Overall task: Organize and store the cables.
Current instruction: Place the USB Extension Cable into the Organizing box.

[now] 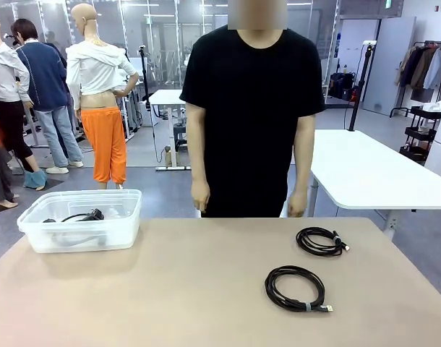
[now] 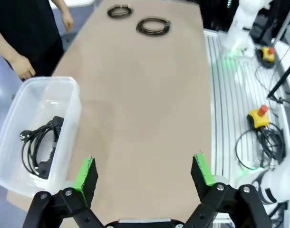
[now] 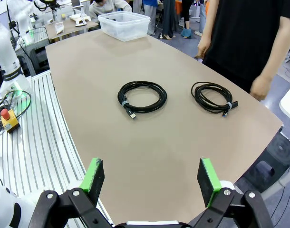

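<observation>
Two coiled black cables lie on the tan table: the nearer cable (image 1: 296, 288) (image 3: 142, 97) (image 2: 153, 26) at centre right, and a smaller cable (image 1: 321, 241) (image 3: 212, 97) (image 2: 120, 10) farther back, close to the person. Another black cable (image 1: 82, 216) (image 2: 39, 145) with a plug rests inside the clear plastic bin (image 1: 126, 230) (image 2: 72, 116) (image 3: 135, 29) at the table's left. My left gripper (image 2: 144, 172) hangs open above the table's near left edge beside the bin. My right gripper (image 3: 152, 178) hangs open above the near right edge, well short of both coils.
A person in a black shirt stands at the far edge, hands (image 1: 200, 195) hanging at their sides. A white table (image 1: 372, 173) stands behind on the right. Ribbed metal flooring with emergency-stop buttons (image 2: 260, 115) (image 3: 8, 118) borders the table on my side.
</observation>
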Available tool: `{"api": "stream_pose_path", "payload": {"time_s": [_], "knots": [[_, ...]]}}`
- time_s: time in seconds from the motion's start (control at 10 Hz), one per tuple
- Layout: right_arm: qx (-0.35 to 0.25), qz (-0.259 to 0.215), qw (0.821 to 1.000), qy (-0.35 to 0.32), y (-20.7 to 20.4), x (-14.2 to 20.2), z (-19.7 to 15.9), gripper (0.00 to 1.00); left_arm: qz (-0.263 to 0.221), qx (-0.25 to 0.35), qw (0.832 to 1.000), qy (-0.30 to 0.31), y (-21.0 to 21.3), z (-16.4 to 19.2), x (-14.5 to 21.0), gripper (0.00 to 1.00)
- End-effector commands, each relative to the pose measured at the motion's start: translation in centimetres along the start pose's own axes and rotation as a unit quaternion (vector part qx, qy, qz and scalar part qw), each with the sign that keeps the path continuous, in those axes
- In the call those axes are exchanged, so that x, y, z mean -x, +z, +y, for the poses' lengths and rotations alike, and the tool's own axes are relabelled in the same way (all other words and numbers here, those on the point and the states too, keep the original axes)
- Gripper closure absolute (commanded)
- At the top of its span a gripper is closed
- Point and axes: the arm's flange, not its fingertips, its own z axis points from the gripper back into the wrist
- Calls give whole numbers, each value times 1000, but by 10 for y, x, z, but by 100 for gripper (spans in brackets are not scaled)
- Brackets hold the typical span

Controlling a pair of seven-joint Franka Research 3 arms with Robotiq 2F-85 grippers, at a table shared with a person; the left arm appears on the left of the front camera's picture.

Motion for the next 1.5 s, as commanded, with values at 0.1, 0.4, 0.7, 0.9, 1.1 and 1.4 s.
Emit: {"api": "stream_pose_path", "payload": {"time_s": [0.1,0.4,0.7,0.9,1.1,1.4], "knots": [[4,-7,1000,6,1,-2,0,0,-124,30,992,-1,-20,6,53,0],[4,-7,1000,6,1,-2,0,0,-106,11,994,4,-22,4,59,0],[4,-7,1000,6,1,-2,0,0,-106,11,994,4,-22,4,59,0],[0,0,1000,0,0,0,0,0,-106,11,994,4,-22,4,59,0],[-36,71,995,58,-11,-49,20,0,-106,11,994,4,-22,4,59,0],[-157,211,954,143,-110,-128,45,0,-106,11,994,4,-22,4,59,0]]}}
